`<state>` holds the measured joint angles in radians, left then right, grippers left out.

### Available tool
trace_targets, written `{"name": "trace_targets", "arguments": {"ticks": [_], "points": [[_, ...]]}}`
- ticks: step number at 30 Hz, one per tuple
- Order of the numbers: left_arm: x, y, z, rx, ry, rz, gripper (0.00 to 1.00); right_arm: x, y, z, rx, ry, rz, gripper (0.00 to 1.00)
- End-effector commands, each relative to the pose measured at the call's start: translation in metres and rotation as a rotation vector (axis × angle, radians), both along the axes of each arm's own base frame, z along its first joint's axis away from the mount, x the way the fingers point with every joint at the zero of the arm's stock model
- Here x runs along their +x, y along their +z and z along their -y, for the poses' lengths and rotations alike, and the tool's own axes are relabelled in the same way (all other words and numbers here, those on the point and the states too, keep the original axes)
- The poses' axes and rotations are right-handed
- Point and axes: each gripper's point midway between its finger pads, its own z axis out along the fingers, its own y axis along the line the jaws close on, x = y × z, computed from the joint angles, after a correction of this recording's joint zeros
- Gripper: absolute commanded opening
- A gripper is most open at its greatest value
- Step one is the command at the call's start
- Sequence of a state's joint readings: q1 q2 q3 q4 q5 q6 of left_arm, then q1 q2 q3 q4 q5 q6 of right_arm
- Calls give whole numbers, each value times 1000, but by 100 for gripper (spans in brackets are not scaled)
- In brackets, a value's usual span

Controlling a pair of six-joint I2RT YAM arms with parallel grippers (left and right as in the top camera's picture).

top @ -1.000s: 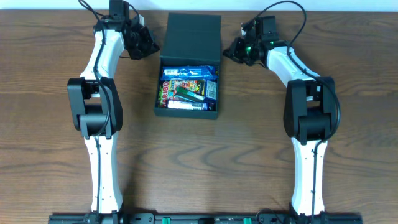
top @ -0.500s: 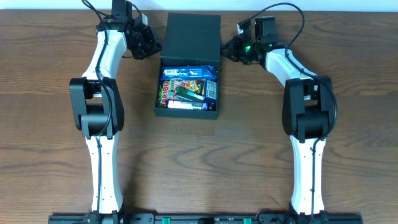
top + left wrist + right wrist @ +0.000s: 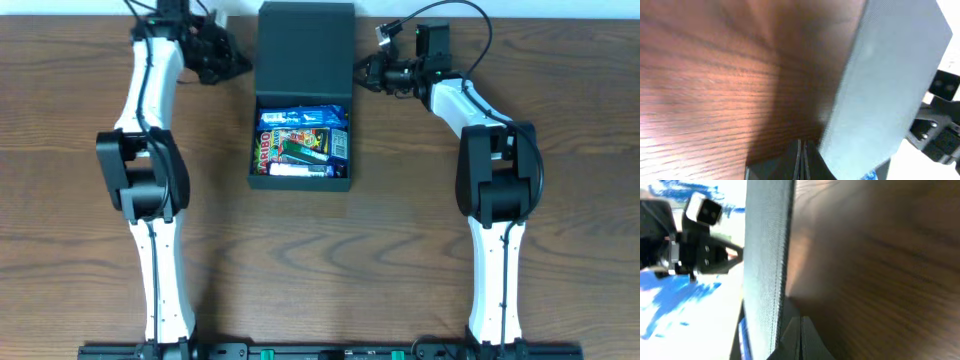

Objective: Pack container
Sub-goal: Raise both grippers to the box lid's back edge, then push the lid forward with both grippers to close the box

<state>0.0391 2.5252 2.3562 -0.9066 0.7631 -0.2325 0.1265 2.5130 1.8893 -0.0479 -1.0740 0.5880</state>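
A brown wooden table (image 3: 80, 200) is filling the overhead view. At upper left, the left gripper (image 3: 234, 64) is sitting just beside the flap lid (image 3: 305, 50), fingers pressed together on nothing. The container (image 3: 298, 183), matte black cardboard, is lying at upper centre, open and showing bright snack packets (image 3: 300, 140). At upper right, the right gripper (image 3: 362, 75) is flanking the lid's other edge, fingers likewise together. Packing is looking finished and closing is in hand. Next, both arms should be tipping the lid forward evenly.
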Motion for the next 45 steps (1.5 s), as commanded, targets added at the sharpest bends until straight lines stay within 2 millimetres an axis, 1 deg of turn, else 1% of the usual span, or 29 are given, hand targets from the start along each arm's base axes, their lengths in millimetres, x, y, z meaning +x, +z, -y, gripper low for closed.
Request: {"name": "trace_targets", "arguments": {"ticks": [1,4,7,10,13,16,19,24,29,32,34,39,45], "points": [[6,25,-6,20,-73,112,5,-4,44,-9,88,118,101,2],[3,41,-3,44,-125,155,5,-3,71,-16,118,163,161,2],[0,47,2,56,-152,172,6,-3,94,-20,136,196,221,1],[0,50,3,55,-153,175,6,-6,117,-23,163,242,275,2],[-2,52,3,57,-163,182,6,-11,129,-24,186,283,299,2],[-7,58,3,74,-199,207,6,-19,137,-24,213,330,308,1],[-13,71,3,95,-237,243,6,-27,145,-25,234,370,320,1],[-27,100,3,132,-304,318,6,-42,163,-28,268,451,374,2],[-49,124,4,167,-391,371,6,-46,173,-31,276,466,363,2],[-63,132,5,184,-446,389,6,-45,174,-31,277,463,344,2],[-69,134,5,190,-473,391,6,-45,175,-32,278,463,341,2],[-81,130,5,192,-522,375,6,-46,175,-32,279,461,326,2],[-81,130,4,201,-525,379,6,-44,179,-30,278,459,334,2]]}}
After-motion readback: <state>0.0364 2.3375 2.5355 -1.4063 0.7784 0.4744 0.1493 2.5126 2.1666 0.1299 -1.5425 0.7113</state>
